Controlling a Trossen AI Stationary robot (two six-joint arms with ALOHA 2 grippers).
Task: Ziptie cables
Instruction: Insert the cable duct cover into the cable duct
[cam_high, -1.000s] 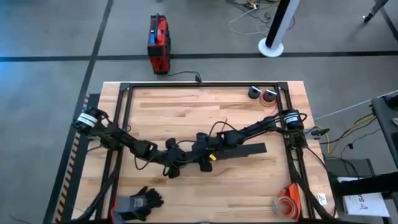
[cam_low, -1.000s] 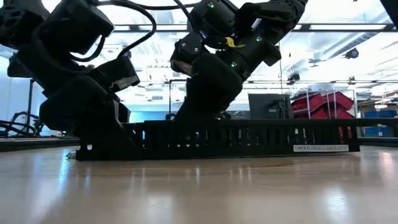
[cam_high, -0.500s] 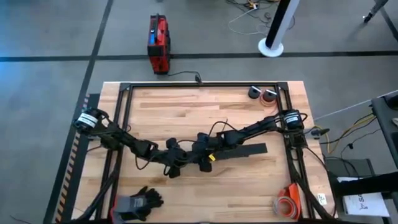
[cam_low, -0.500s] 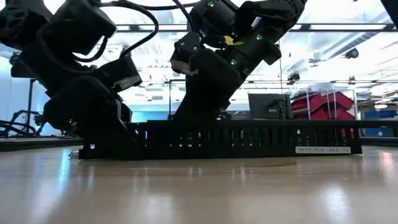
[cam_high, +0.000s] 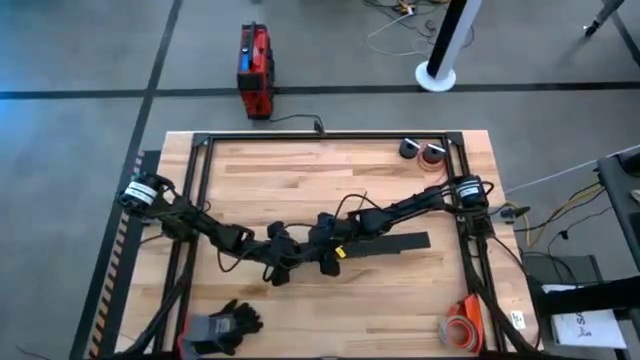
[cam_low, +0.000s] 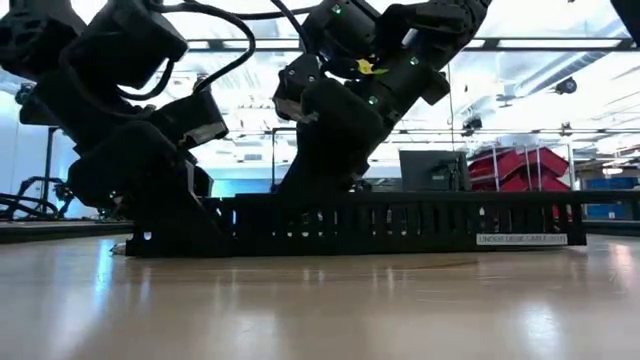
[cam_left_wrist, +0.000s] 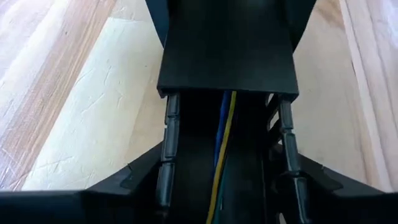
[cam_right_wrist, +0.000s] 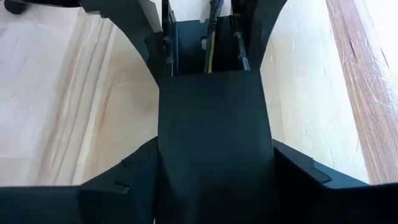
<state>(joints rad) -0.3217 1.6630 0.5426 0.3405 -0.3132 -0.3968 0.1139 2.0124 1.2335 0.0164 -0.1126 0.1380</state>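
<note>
A long black slotted strip (cam_high: 395, 243) lies flat on the wooden table, running left to right; the low view shows its comb-toothed wall (cam_low: 400, 225). The cables (cam_left_wrist: 222, 143), thin blue, yellow and green wires, lie along its open channel, also visible in the right wrist view (cam_right_wrist: 210, 56). A flat black cover (cam_right_wrist: 214, 118) sits on the strip and hides the channel under it. My left gripper (cam_high: 283, 262) straddles the strip's open part near its left end. My right gripper (cam_high: 325, 258) is shut on the covered part beside it. My left gripper holds the strip's two comb-toothed outer walls (cam_left_wrist: 166, 168) between its fingers, across the open channel, slanting down from the table's left. The strip rests flat on the table. My right gripper has the cover's two long edges (cam_right_wrist: 160, 168) between its fingers, across the strip, slanting down from the right. The cover lies on the strip.
A black metal frame (cam_high: 200, 190) runs round the tabletop. Dark gloves (cam_high: 225, 325) lie at the near left, two tape rolls (cam_high: 425, 150) at the far right, an orange roll (cam_high: 462, 325) at the near right. Bare wood shows far and near of the strip.
The strip, with both grippers on it, has slid a little toward the table's right edge; it stays flat on the table.
</note>
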